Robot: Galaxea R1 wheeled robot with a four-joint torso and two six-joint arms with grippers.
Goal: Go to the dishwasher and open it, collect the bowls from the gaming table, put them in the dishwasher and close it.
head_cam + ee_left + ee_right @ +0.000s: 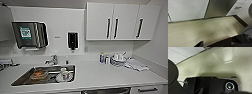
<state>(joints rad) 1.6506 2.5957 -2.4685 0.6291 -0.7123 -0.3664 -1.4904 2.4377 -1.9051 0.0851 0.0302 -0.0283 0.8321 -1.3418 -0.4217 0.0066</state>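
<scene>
Three white wall cabinet doors (122,21) are seen above the white table (100,73). The brushed stainless-steel dishwasher front (107,91) is glimpsed under the table's near edge, right of the steel sink (22,78). Whether either end effector is apart or together cannot be told.

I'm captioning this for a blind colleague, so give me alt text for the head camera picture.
A white kitchen counter seen from above, with a steel sink at the left holding dirty dishes. A tap, a paper towel dispenser and a soap dispenser line the wall; white cupboards hang at the right, above bottles, stacked dishes and a cloth.
</scene>
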